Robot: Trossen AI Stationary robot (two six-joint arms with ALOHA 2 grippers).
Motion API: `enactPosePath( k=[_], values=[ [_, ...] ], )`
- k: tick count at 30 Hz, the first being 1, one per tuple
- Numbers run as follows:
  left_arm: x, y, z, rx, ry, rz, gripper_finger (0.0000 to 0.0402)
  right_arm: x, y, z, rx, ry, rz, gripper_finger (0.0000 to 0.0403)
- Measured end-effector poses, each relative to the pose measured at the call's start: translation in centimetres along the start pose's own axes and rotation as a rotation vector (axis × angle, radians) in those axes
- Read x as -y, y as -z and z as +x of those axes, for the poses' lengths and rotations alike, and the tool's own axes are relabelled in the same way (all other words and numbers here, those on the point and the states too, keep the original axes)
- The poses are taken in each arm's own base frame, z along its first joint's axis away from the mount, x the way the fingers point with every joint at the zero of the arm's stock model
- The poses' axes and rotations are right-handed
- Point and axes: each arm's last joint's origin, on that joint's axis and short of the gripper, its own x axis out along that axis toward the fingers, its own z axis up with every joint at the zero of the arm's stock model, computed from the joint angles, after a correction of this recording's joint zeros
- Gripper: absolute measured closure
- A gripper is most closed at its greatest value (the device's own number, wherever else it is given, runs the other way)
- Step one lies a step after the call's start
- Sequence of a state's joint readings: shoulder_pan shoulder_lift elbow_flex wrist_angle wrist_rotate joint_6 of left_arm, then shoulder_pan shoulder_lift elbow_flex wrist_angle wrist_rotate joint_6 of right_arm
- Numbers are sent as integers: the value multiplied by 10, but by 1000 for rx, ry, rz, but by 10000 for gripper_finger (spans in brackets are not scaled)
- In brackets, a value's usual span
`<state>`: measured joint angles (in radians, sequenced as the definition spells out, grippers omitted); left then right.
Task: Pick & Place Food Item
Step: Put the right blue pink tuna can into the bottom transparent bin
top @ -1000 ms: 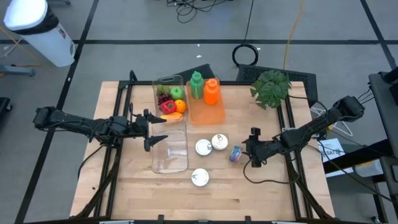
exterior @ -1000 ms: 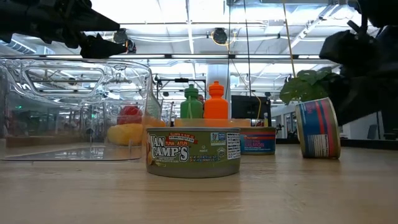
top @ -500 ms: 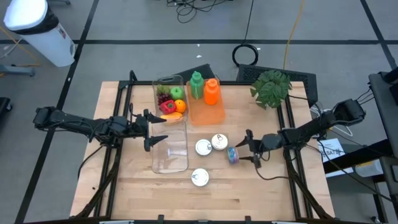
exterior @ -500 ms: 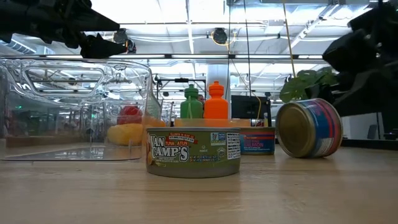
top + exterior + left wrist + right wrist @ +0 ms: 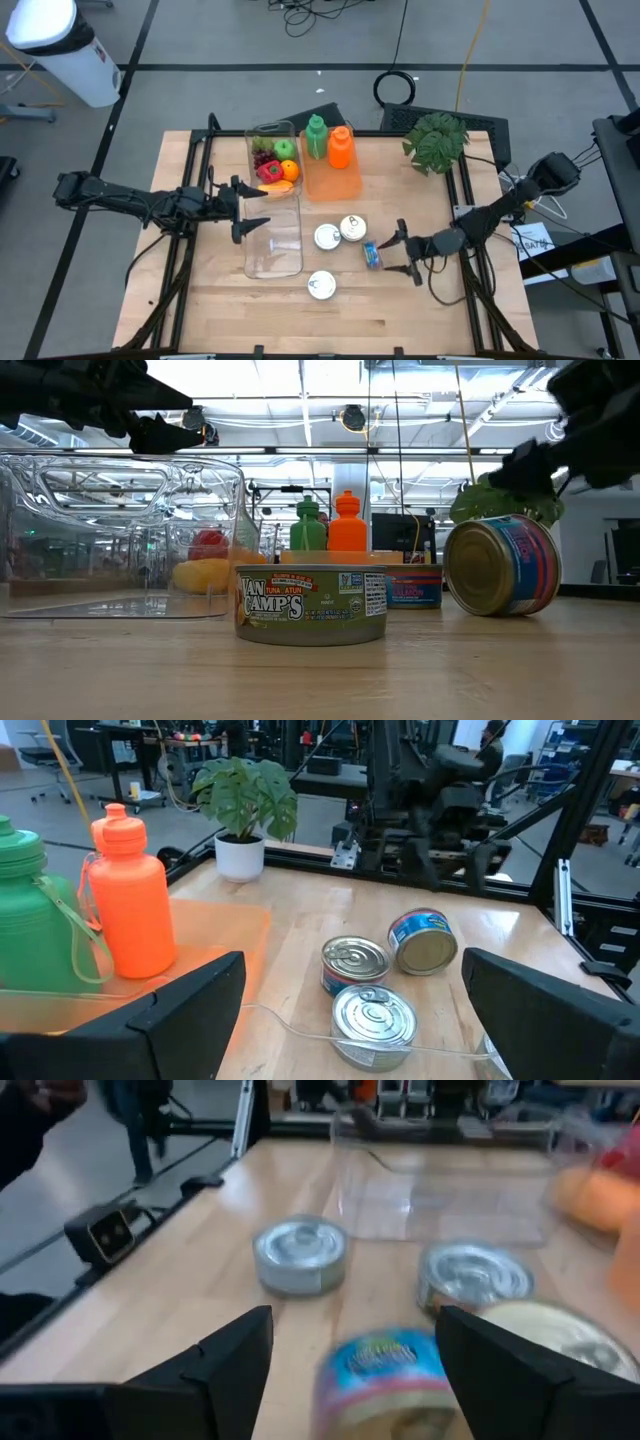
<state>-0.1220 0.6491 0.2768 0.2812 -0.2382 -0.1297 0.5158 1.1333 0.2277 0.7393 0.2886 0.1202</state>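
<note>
A blue-labelled can [image 5: 372, 254] lies on its side on the wooden table [image 5: 400, 310], one round end toward the low camera [image 5: 487, 567]. My right gripper [image 5: 398, 251] stands open and nearly level just to its right. Its fingers flank the can [image 5: 385, 1370] without touching it. Three other cans stand upright: two [image 5: 328, 237] [image 5: 352, 228] close together and one [image 5: 321, 285] nearer the front. My left gripper [image 5: 252, 208] hangs open above the far end of an empty clear bin [image 5: 272, 240].
A clear bin of toy fruit [image 5: 272, 160] sits behind the empty one. To its right an orange tray [image 5: 335, 178] holds a green bottle [image 5: 316, 137] and an orange bottle [image 5: 340, 147]. A potted plant [image 5: 436, 140] stands at the far right. Bare wood lies along the near edge.
My right gripper has tipped up from pointing down to nearly level and has risen and shifted toward the table's near edge. The blue-labelled can has turned so that a round end faces the near edge, and it has rolled slightly nearer.
</note>
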Motion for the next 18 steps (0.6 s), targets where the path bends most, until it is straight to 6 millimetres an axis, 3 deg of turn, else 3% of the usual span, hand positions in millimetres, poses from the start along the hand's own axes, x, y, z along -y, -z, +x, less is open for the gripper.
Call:
enactPosePath(
  k=[4, 9, 13, 18],
  values=[
    [0, 0, 0, 0, 0, 0, 18, -24, -9, 11, -79, 12, -26, 140],
    [0, 0, 0, 1, 0, -4, 27, -43, -5, 30, -325, 37, -107, 140],
    [0, 0, 0, 0, 0, -11, 32, -47, -6, 35, -452, 147, -201, 140],
    [0, 0, 0, 0, 0, -11, 28, -47, -12, 32, -476, 198, -197, 140]
  ],
)
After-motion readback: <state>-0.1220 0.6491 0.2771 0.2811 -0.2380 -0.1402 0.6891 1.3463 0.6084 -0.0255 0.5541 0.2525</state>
